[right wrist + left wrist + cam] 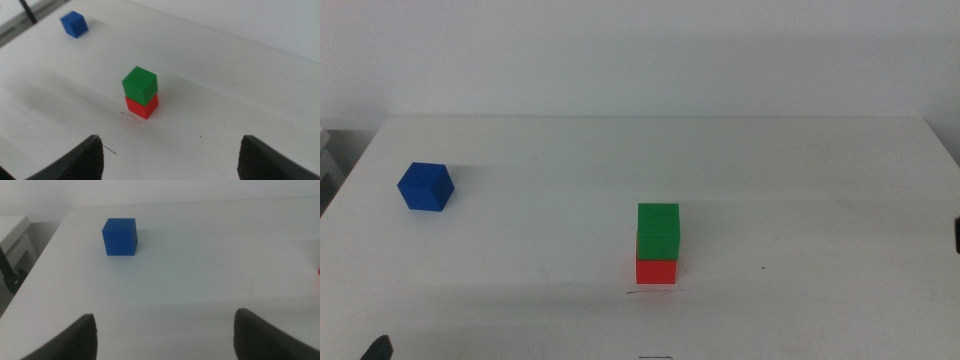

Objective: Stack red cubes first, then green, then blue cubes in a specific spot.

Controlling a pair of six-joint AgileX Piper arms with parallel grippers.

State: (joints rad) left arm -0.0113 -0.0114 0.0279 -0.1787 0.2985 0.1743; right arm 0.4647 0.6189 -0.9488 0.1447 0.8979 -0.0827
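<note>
The green cube (658,230) sits squarely on the red cube (656,271) near the table's middle. Just in front of the red cube is the thin dark line of the specific spot (655,292). The blue cube (426,187) stands alone at the far left. In the left wrist view the blue cube (120,236) lies ahead of my open left gripper (165,317), well apart from it. My right gripper (171,140) is open and empty. It looks from a distance at the green cube (140,85), the red cube (143,106) and the line (135,117).
Both arms are at the picture's edges: the left jaw tip (376,348) at the bottom left, a dark sliver of the right arm (956,235) at the right edge. A tiny dark speck (764,267) lies right of the stack. The white table (800,170) ends at a pale wall.
</note>
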